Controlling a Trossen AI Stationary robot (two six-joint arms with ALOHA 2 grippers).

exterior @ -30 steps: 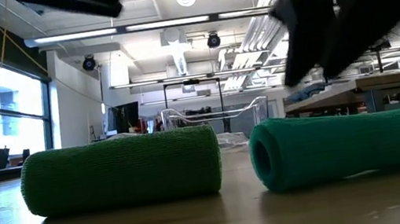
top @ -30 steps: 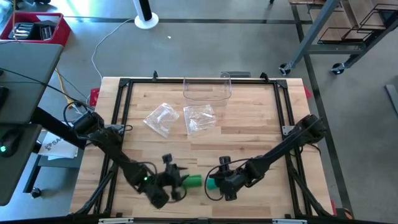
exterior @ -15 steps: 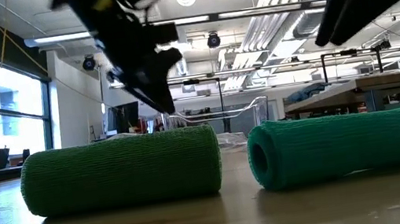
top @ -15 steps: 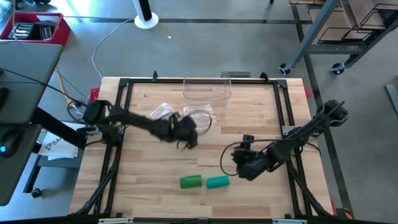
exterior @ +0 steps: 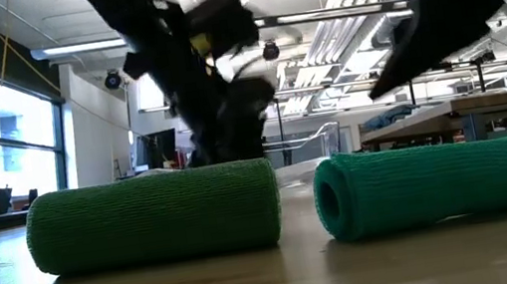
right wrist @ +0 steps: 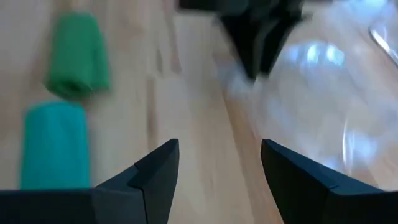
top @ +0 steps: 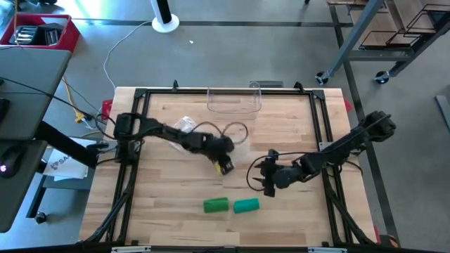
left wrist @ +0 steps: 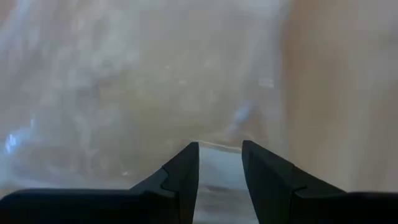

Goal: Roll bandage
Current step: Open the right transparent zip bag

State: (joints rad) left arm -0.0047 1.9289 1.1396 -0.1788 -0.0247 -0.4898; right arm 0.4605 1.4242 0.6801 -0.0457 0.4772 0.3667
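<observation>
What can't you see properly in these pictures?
- Low view: the two green bandage rolls fill the front and hide most of the table behind them.
- Left wrist view: the clear plastic bag is a blur, so its contents cannot be told.
- High view: the left pincer is too small to see whether it holds anything.
- Right wrist view: the right pincer is open; beyond it everything is smeared.

Two bandage rolls [top: 230, 205] lie side by side near the table's [top: 295, 221] front edge, with a bag [top: 184, 125], apparently plastic, farther back.
</observation>
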